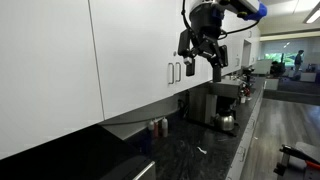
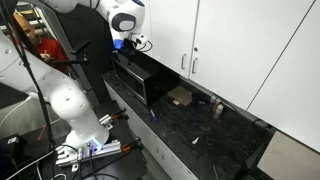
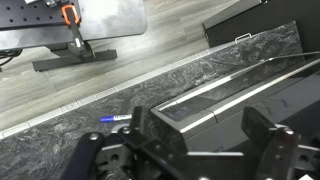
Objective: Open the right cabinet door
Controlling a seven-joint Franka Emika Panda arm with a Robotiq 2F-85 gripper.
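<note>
Your hand (image 1: 202, 66) hangs with its fingers spread wide and nothing between them, which suits a bar you have not yet closed around; it points down at the counter (image 2: 230, 125), so the wrist view shows the top of the black microwave (image 3: 238, 98) and a blue pen (image 3: 115, 118) rather than any door. The right cabinet door (image 2: 165, 32) is the narrower of the two white doors that carry handles, up on the wall above the open counter to the right of the microwave; its slim silver handle (image 2: 183, 62) stands upright at the edge where it meets the wider door (image 2: 235, 50), just beside that door's own handle (image 2: 195, 66). I judge the two bars sit together because the hinges are on the outer edges, so each door swings away from the seam; you will likely need to turn the wrist toward the wall before the fingers can straddle the bar. The hand is apart from the door's handle in both exterior views. No brand, label or writing is readable; everything is too small to tell.
</note>
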